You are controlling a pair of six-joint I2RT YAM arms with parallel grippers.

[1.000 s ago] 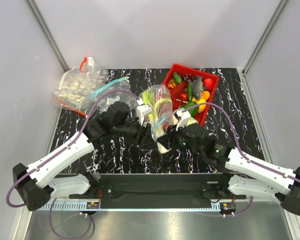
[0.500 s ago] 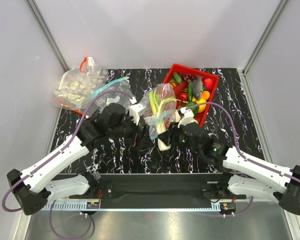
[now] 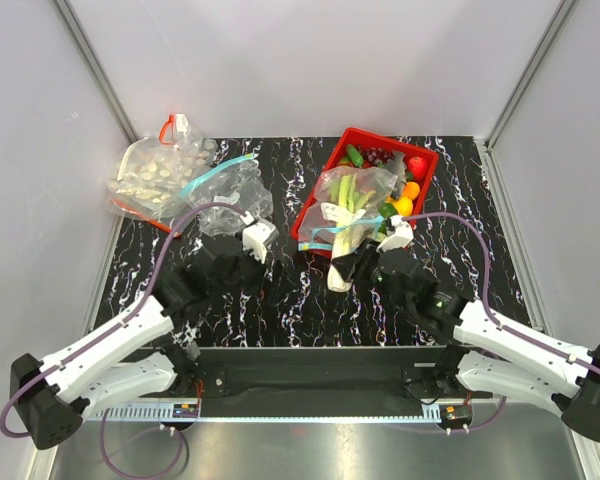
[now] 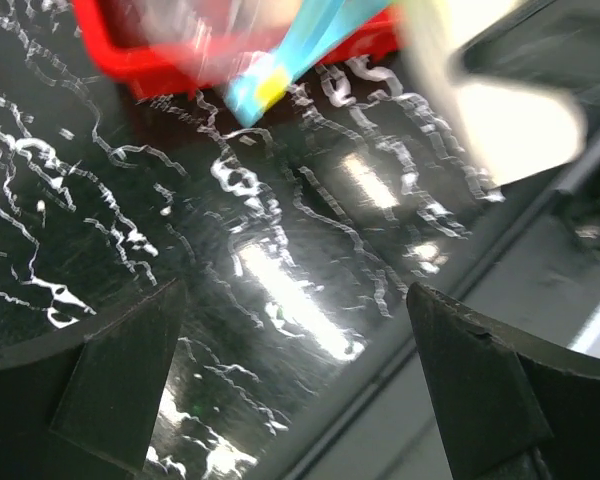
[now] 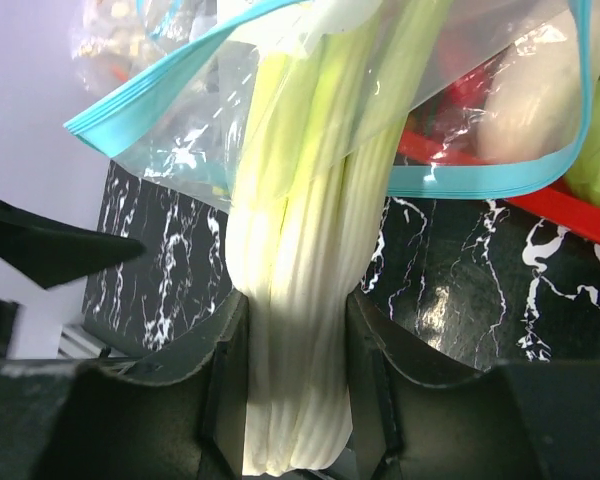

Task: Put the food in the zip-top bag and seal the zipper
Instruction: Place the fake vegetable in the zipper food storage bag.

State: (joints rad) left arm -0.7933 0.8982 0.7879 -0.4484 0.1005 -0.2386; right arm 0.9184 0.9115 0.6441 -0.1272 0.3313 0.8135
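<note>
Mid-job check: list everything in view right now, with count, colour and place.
leek: one, white stalk, green leaves; leaves inside the bag, stalk sticking out
zip-top bag: one, clear; over the basket's near-left side
zipper: one, teal; unsealed around the leek
basket: one, red; far right of table
toy produce: several, yellow, red, green; in the basket
second clear bag: one, teal strip; far left-centre
bag of white pieces: one, red strip; far left
table: black marbled
left gripper: open, empty
right gripper: shut on the leek's stalk
</note>
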